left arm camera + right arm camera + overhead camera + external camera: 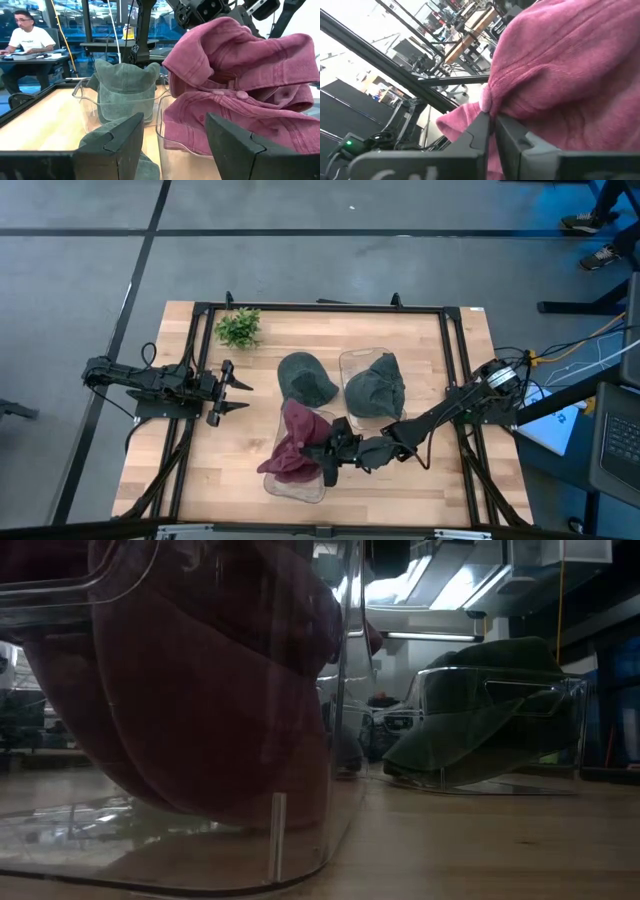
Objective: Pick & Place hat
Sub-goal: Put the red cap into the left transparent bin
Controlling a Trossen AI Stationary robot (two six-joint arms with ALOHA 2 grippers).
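Right wrist view showed the right claw [492, 120] nearly closed, pinching a fold of the red hat [295, 442], which lay draped in a clear bin [296, 488] beneath it. Beyond sat two green hats [305, 378], probably caps. Left claw [236, 394] waited open, well apart.

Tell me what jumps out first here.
The pink hat draped over the near clear bin, its fabric pinched by the right gripper. Beyond it, one green hat fills a second clear bin and another green hat lies on the table.
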